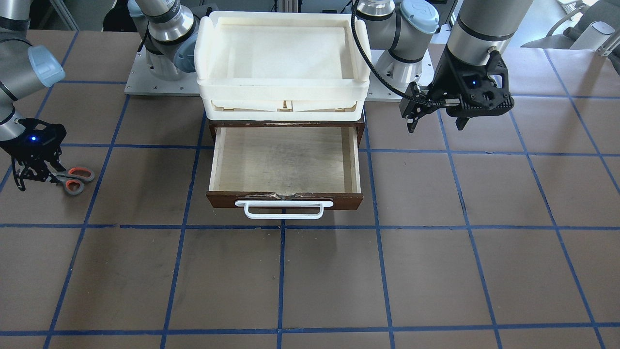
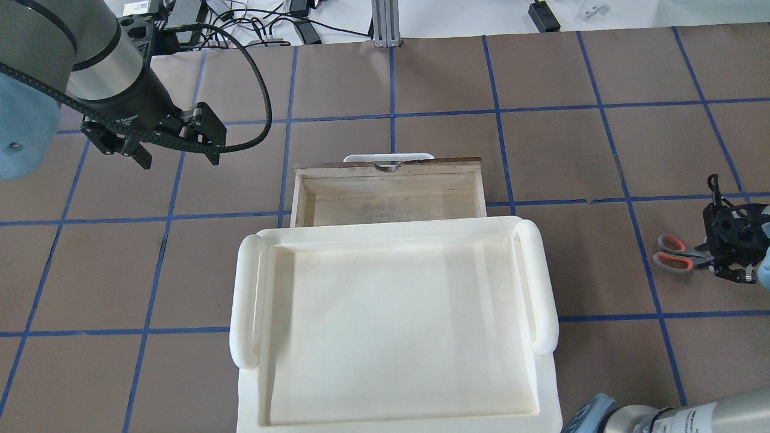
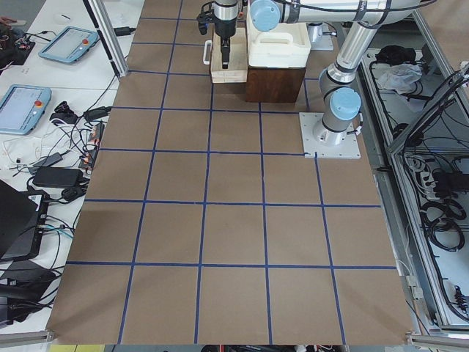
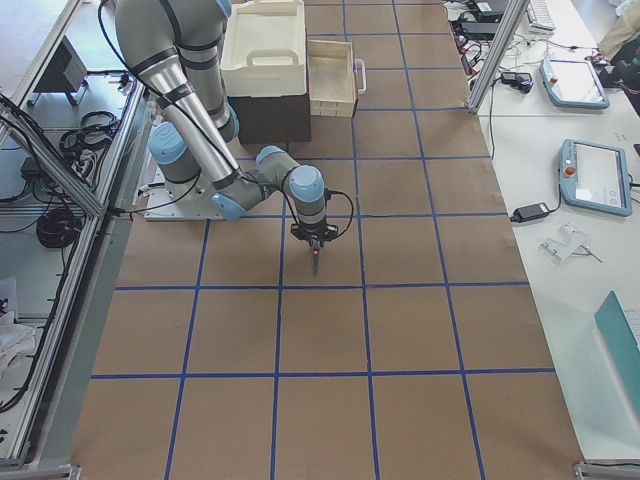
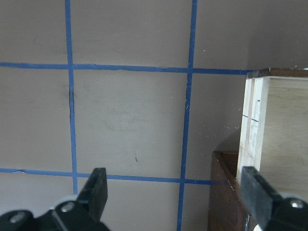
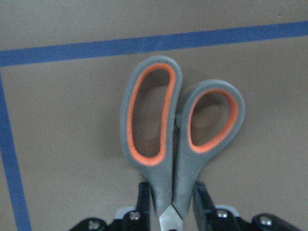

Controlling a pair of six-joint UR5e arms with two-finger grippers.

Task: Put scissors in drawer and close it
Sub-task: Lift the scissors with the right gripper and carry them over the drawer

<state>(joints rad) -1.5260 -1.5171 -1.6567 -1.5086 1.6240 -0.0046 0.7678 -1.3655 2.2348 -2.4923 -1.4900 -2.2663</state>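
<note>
The scissors (image 6: pixel 163 139), grey handles with orange-red inner loops, lie flat at the table's far right (image 2: pixel 674 253). My right gripper (image 6: pixel 171 199) is shut on them just below the handle loops, one finger (image 6: pixel 143 197) on each side; the blades are hidden under it. I cannot tell whether they rest on the table. The drawer (image 1: pixel 286 199) stands pulled open under the cabinet, its pale interior (image 2: pixel 391 198) bare and its white bar handle (image 1: pixel 283 210) facing away from me. My left gripper (image 5: pixel 175 192) hangs open, holding nothing, beside the drawer's left side (image 2: pixel 178 157).
Cream-white plastic trays (image 2: pixel 391 325) are stacked on the dark brown cabinet (image 5: pixel 226 192) above the drawer. Brown table covering with a blue tape grid runs all round. Both arm bases (image 1: pixel 160 72) stand behind the cabinet.
</note>
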